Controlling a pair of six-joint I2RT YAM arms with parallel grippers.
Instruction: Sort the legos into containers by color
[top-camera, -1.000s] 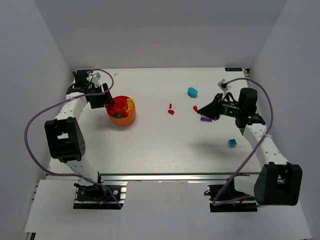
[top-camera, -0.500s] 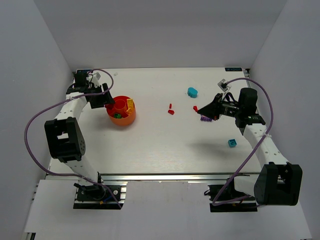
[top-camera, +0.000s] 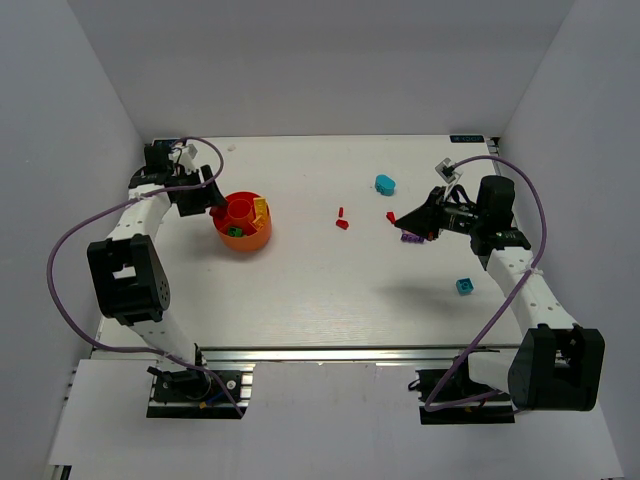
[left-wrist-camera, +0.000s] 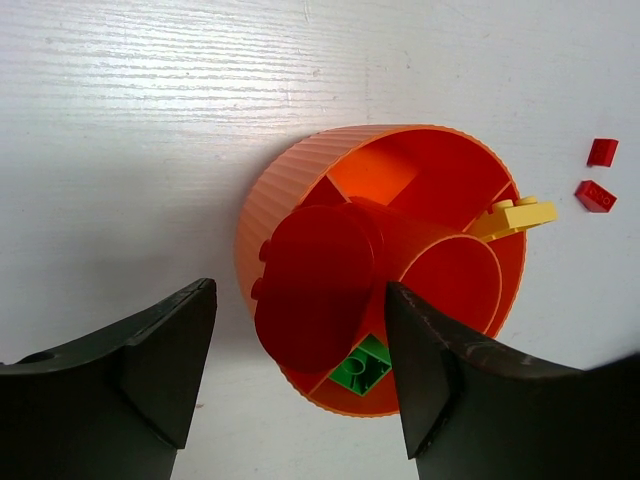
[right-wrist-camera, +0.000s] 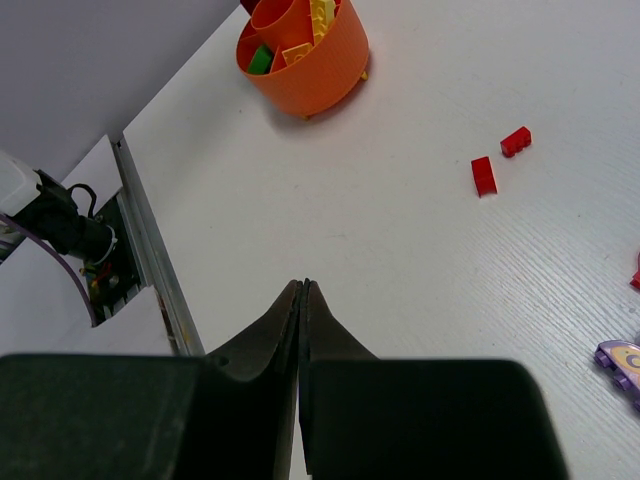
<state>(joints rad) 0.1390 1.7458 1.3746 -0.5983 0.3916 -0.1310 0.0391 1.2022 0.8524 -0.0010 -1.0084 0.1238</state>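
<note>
Well, early days: the orange bowl (top-camera: 245, 241) at far left holds yellow bricks (left-wrist-camera: 515, 215) and a green brick (left-wrist-camera: 360, 368); red bricks (top-camera: 342, 224) and a blue brick (top-camera: 464, 286) lie loose. The left claw (left-wrist-camera: 297, 300) gapes above the bowl; the right claw (right-wrist-camera: 302, 290) is pinched shut, empty.

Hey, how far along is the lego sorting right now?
Partly done: yellow bricks and a green brick sit in the orange bowl. Nothing is in hand: the left gripper is open over the bowl, the right gripper shut and empty. Left to sort: red bricks, a cyan piece, a purple piece, a blue brick.
</note>
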